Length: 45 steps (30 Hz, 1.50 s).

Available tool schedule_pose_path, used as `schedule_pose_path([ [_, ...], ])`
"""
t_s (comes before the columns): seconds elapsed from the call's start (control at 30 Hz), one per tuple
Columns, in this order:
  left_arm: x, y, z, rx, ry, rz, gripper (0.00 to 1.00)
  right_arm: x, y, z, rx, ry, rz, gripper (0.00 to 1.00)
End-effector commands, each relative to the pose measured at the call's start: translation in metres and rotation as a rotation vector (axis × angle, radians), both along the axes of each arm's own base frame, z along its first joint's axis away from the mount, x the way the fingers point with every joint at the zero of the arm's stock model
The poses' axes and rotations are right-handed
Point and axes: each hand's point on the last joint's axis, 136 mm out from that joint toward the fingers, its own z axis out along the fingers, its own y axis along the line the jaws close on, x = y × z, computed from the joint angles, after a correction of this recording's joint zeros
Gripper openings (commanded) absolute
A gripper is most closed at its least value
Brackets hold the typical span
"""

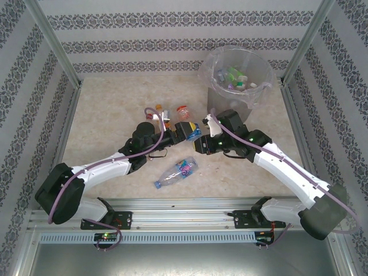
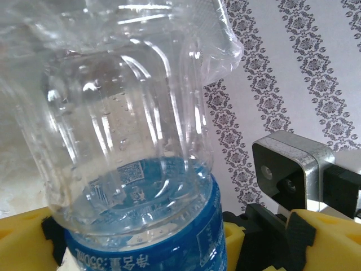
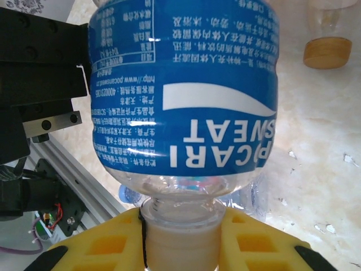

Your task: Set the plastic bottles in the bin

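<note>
Bottle of clear plastic with blue label [image 3: 186,96] is held just left of tall grey bag-lined bin [image 1: 215,101], long axis spanning both claws. Right gripper [image 3: 179,237] clamps its neck; left gripper [image 2: 141,248] wide round the base, grip unclear. Right arm nearer bin; loose clear bottle [image 1: 175,171] lies farther off, nothing blocking.

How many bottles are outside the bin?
5: a blue-labelled bottle in the right gripper, a clear bottle lying at the front, a red-capped bottle beside the bin, an orange bottle and another red-capped one by the left arm. More may hide behind arms.
</note>
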Motion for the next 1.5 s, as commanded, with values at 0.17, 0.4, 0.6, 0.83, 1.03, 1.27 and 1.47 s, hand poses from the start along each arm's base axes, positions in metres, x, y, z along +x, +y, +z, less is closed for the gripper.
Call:
schedule_pose_path([
  [0.17, -0.002, -0.001, 0.018, -0.04, -0.047, -0.032, 0.89, -0.012, 0.009, 0.01, 0.064, -0.005, 0.038, 0.27],
  [0.4, -0.001, -0.004, 0.012, -0.02, -0.034, -0.042, 0.95, -0.017, 0.012, 0.013, 0.103, 0.0, 0.055, 0.27],
  [0.6, -0.002, -0.005, 0.015, -0.022, -0.038, -0.05, 0.86, -0.018, 0.014, 0.013, 0.112, 0.006, 0.059, 0.27],
  [0.83, -0.002, -0.005, 0.02, -0.023, -0.059, -0.055, 0.68, -0.021, 0.014, 0.011, 0.119, 0.014, 0.064, 0.28],
  [1.03, -0.007, -0.004, 0.025, -0.011, -0.096, -0.071, 0.59, -0.02, 0.012, 0.014, 0.126, 0.012, 0.049, 0.45],
  [1.27, -0.023, 0.01, 0.016, 0.202, -0.145, -0.095, 0.6, -0.027, 0.002, 0.04, 0.194, -0.003, 0.041, 0.62],
  [1.47, -0.045, 0.017, 0.021, 0.283, -0.223, -0.174, 0.6, -0.025, -0.009, 0.083, 0.29, -0.054, 0.016, 0.76],
])
